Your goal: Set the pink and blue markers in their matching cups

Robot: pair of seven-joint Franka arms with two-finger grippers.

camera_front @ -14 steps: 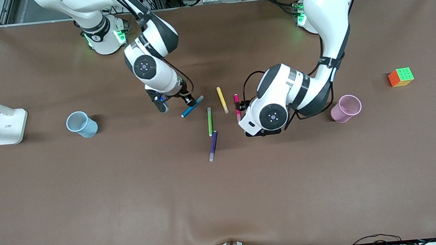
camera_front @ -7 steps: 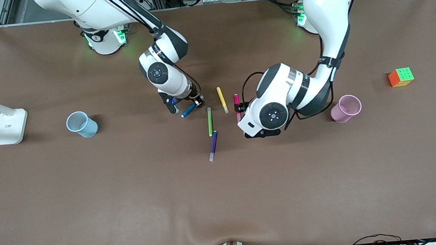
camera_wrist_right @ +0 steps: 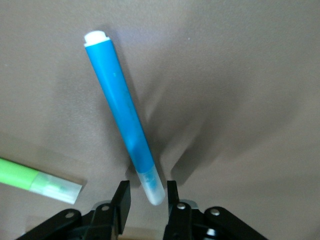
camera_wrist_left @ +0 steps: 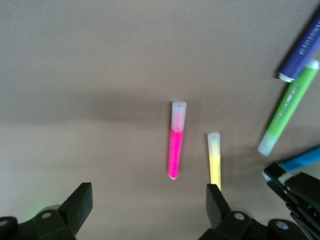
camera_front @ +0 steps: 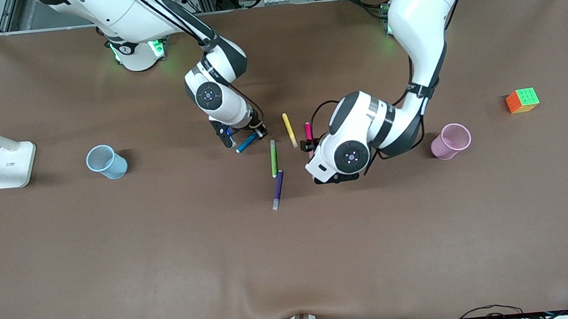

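Right gripper [camera_wrist_right: 145, 200] closing on blue marker [camera_wrist_right: 122, 110] cap end, not yet gripped; left gripper [camera_wrist_left: 147, 210] wide open above pink marker [camera_wrist_left: 175, 152]. Next: lift, 2 cups pending.

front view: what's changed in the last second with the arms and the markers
The right gripper swung toward the middle of the table over the blue marker and narrowed around its pale cap end; a firm hold cannot be told. The left gripper edged toward the right arm's end, wide open above the pink marker. The other markers, the blue cup and the pink cup stayed put.
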